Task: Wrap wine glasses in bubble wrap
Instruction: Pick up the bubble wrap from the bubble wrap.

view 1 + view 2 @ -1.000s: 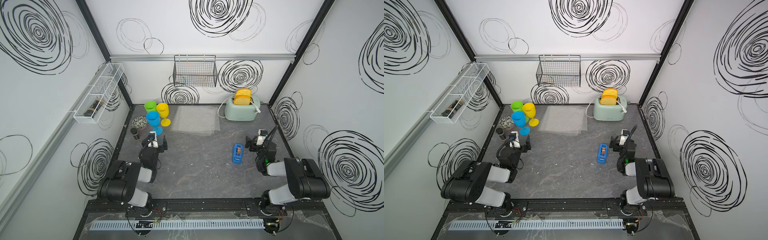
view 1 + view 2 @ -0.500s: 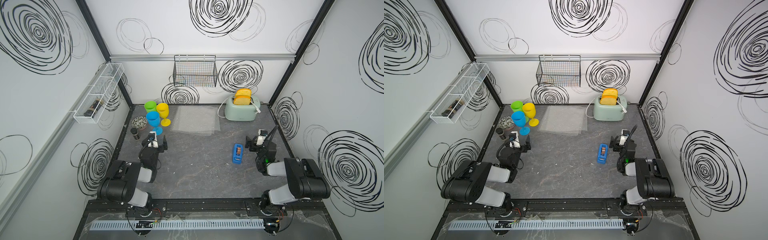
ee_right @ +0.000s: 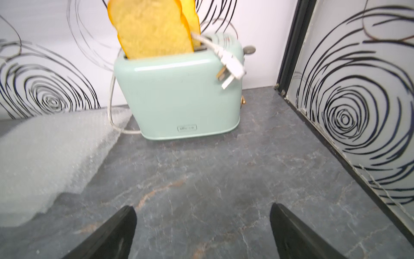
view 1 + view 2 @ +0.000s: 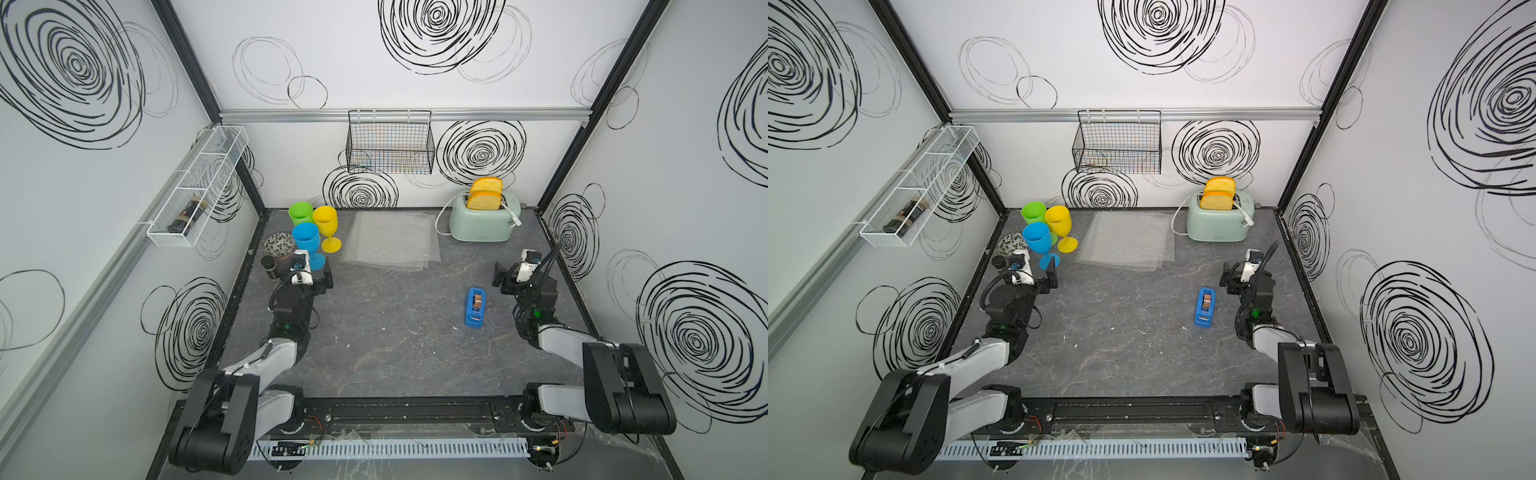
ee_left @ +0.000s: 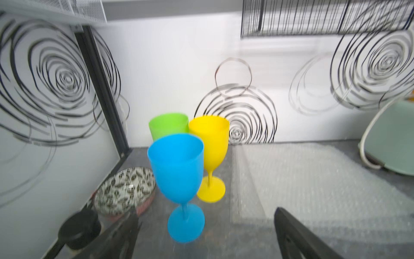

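Left gripper [image 5: 204,220], jaws spread, empty, facing blue goblet [image 5: 177,168] at 10 o'clock on table [image 4: 395,332]. Right gripper [image 3: 201,207] likewise gaping, empty. Bubble wrap [image 4: 390,241] stacked flat at 12 o'clock. Advised: clasp cup squarely, lift clear of yellow goblet [image 5: 209,136].

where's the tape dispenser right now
In both top views the tape dispenser lies on the table toward the robot's right side, nearer the front than the toaster and the bubble wrap, touching neither.
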You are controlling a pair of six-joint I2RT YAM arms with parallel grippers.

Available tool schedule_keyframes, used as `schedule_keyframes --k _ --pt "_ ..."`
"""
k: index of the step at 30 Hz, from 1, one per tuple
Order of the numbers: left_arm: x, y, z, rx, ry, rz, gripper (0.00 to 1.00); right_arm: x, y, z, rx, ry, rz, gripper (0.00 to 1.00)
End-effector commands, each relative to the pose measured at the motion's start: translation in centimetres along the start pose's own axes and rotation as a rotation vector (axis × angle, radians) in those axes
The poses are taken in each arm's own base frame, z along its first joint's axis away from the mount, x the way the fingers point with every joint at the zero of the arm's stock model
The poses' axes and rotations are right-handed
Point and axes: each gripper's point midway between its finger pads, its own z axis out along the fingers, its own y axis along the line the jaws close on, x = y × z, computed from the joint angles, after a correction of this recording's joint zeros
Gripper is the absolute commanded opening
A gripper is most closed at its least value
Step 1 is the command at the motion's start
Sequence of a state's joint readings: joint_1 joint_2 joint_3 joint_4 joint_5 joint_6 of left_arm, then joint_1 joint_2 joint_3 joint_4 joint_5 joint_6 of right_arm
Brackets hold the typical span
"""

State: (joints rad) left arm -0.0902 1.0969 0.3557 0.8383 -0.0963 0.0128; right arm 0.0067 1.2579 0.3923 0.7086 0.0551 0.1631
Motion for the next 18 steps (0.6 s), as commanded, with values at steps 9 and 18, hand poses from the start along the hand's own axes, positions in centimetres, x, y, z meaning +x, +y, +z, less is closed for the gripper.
schedule_keyframes --k 9,18 --pt "-0.9 -2.2 -3.5 0.159 0.246 0.007 0.97 -2.2 5.0 0.3 -0.169 0.271 0.384 0.98" --pt "2.3 -6.4 -5.0 0.380 0.253 0.078 0.97 -0.7 15.4 4.4 -0.371 0.519 0.390 0.86"
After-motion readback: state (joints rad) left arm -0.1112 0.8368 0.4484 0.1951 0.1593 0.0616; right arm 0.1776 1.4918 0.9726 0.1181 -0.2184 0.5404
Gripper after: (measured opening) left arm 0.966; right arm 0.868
